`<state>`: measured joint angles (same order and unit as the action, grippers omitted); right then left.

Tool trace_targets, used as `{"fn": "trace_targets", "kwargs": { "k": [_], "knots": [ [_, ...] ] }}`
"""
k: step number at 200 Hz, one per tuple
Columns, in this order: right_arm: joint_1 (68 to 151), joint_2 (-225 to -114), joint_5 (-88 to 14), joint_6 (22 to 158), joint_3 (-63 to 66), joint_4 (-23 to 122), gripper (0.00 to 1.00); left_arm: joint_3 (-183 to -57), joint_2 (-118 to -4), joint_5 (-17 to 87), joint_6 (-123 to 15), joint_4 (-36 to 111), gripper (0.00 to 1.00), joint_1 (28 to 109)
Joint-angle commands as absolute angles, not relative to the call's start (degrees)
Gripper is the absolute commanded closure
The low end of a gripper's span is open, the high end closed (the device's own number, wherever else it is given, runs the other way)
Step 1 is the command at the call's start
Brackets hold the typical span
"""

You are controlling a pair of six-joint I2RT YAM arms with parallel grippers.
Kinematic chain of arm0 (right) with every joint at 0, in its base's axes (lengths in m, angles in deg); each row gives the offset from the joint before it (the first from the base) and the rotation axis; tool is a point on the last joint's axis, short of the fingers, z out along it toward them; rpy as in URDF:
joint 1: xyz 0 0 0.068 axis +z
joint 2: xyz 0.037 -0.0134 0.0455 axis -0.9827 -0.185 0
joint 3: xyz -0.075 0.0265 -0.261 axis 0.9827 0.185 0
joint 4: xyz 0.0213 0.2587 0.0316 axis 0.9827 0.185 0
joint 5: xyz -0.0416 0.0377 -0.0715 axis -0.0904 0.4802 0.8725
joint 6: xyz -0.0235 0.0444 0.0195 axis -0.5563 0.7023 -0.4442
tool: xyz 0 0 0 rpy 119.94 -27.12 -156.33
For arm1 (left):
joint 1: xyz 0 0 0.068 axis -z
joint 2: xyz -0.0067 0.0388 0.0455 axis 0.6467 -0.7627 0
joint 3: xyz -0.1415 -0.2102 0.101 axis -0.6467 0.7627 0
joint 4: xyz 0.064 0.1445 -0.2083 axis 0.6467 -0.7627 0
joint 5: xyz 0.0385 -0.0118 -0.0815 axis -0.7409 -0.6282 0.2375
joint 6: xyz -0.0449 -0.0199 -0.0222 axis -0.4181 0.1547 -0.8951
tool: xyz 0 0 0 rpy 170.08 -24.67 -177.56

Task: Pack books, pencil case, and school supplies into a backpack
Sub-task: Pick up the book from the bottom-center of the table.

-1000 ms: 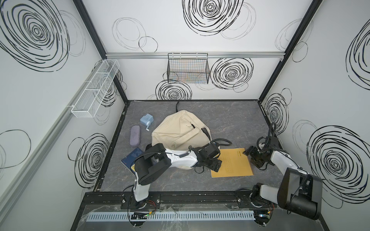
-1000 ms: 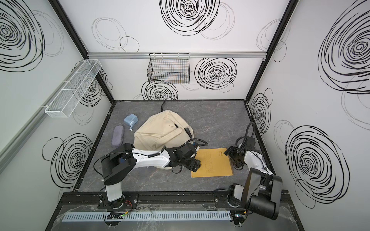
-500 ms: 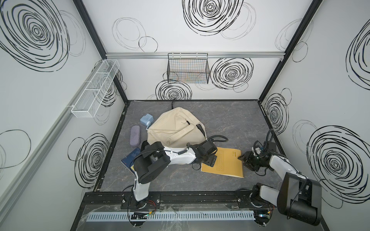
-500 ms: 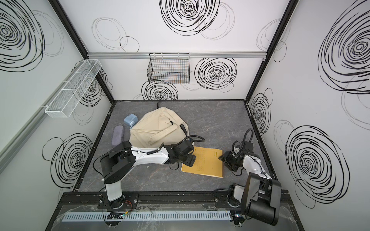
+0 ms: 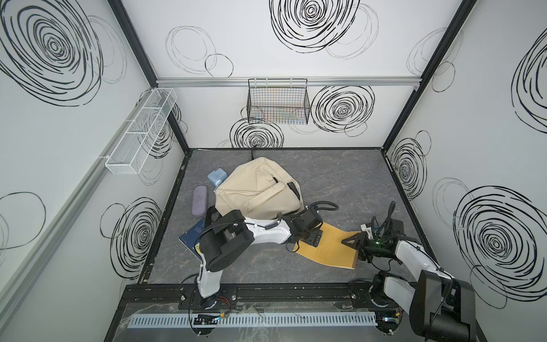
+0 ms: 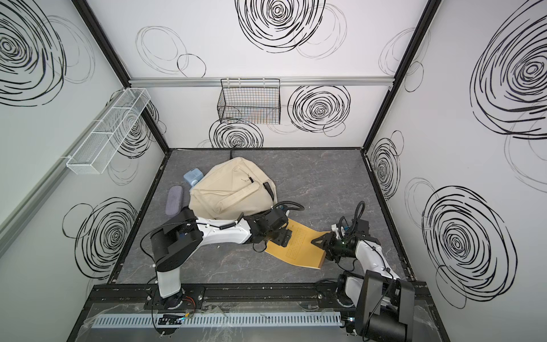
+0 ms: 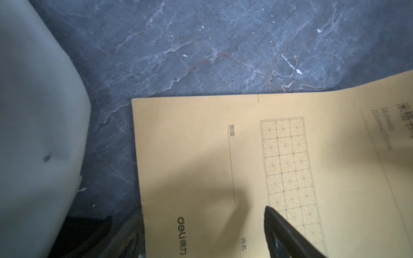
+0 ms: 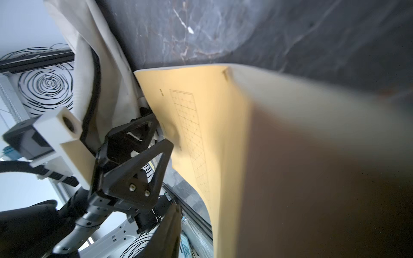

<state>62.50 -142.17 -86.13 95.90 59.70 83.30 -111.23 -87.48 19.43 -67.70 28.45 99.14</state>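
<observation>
Nearest the rail, the thin mustard-brown kraft book with a printed black grid (image 5: 328,251) lies on the dark marbled worktop (image 5: 340,183) between the two arms. Its long axis runs from one gripper to the other. The right gripper (image 5: 353,247) is at the short edge on its own side, one finger over the cover. The right wrist view shows that edge curling up off the surface, but I cannot tell whether the jaws have pinched it. The left gripper (image 5: 306,239) sits over the opposite end with its jaws well apart, holding nothing, one dark fingertip (image 7: 281,227) just above the grid.

To the left, a flat navy blue book (image 5: 192,237) is partly hidden under the left arm. Beyond the kraft book and to its left slumps the big cream fabric backpack (image 5: 257,189). The book must therefore travel end-first away from the right gripper. Further left lie the greyish purple oblong pencil case (image 5: 199,201) and, farthest, the boxy light blue sharpener (image 5: 216,176) against the backpack's far side.
</observation>
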Motion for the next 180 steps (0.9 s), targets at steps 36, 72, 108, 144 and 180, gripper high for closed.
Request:
{"fn": "trace_targets", "kwargs": {
  "k": [36, 72, 108, 144, 180],
  "knots": [
    [62.91, -141.08, -84.93, 96.0, 57.82, 85.83, 0.63, -111.14, -89.28, 25.52, -69.46, 30.27, 0.15, 100.94],
    [62.75, -141.08, -78.07, 97.23, 56.82, 86.69, 0.65, -110.98, -86.77, 25.82, -69.59, 31.16, 0.15, 100.59],
    [62.64, -140.29, -79.01, 99.0, 57.7, 84.27, 0.84, -112.37, -85.17, 26.71, -69.23, 31.25, 0.15, 100.19],
    [62.43, -139.95, -78.01, 98.65, 57.4, 84.83, 0.97, -113.28, -84.66, 26.59, -68.98, 30.85, 0.16, 99.96],
    [61.02, -138.21, -75.3, 100.37, 54.59, 85.0, 1.0, -114.9, -79.01, 27.15, -66.0, 30.98, 0.15, 99.95]
  ]
}}
